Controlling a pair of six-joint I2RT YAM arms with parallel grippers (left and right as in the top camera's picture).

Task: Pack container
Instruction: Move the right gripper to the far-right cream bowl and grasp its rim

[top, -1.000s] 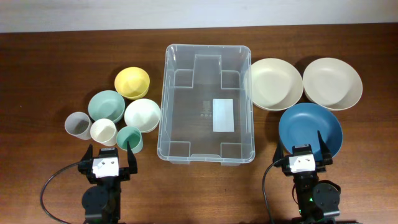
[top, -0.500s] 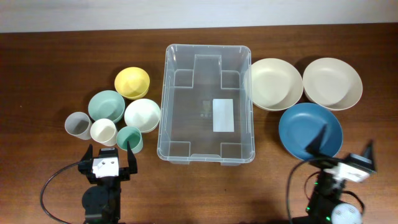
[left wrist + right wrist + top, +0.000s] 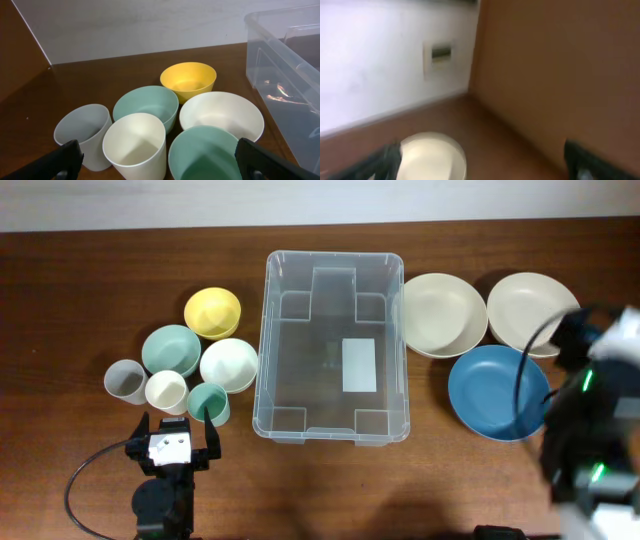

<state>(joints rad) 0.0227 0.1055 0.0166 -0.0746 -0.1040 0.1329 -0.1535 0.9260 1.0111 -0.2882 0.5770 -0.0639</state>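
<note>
surface: dark brown wood, carrying every dish.
white bowl: right edge of the left group, upright and empty.
yellow bowl: at 11 o'clock from the white bowl, just beside it.
green bowl: at 9 o'clock from the white bowl, rims close.
teal cup: at 7 o'clock from the white bowl.
cream cup: at 6 o'clock from the green bowl, between the teal cup and the grey cup.
grey cup: at 8 o'clock from the green bowl.
blue bowl: right group, upright.
near beige bowl: at 11 o'clock from the blue bowl.
far beige bowl: at 1 o'clock from the blue bowl.
wall plate: blurred, on the pale wall.
</note>
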